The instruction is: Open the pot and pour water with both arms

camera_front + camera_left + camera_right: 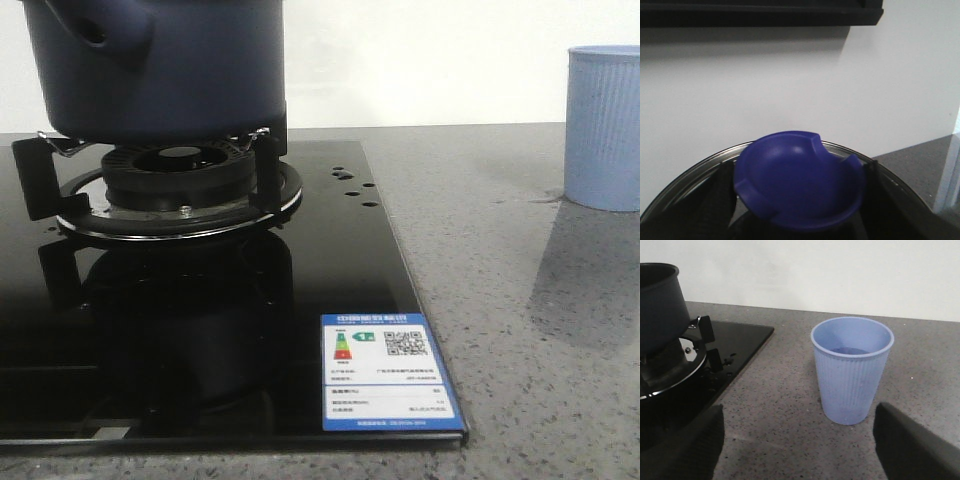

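A white-and-blue label [388, 372] is lying at the near right corner of the glossy black stove [200, 330], which is sitting on the speckled grey tabletop [500, 300]. The matte navy pot [155, 65] is resting on the burner [180, 185], its top cut off. The ribbed pale blue cup [852, 369] is standing far right, ahead of the right gripper's [800, 440] wide-spread jaws, untouched. The left gripper's [797, 210] jaws are clasping a blue knob [797, 180] on a metal-rimmed lid [715, 160], largely hidden.
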You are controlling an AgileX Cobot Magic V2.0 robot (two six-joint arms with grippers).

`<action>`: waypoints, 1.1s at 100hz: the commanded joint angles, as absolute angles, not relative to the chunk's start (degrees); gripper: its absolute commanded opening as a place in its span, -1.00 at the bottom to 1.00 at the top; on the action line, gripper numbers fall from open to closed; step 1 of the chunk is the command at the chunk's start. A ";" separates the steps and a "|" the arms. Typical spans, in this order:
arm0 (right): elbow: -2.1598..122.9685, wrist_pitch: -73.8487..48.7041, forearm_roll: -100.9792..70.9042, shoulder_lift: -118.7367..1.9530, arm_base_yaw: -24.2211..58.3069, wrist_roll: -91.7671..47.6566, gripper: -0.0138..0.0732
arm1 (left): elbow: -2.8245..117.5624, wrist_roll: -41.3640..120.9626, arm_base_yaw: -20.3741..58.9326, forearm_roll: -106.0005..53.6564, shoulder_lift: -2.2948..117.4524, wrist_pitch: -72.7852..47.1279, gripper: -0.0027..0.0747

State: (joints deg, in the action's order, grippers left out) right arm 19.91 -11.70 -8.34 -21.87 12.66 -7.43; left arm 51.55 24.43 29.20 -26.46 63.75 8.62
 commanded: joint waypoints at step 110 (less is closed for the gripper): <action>18.65 39.77 -11.30 -66.96 10.16 -4.39 0.59 | 53.73 24.31 21.63 -25.72 58.34 13.85 -0.08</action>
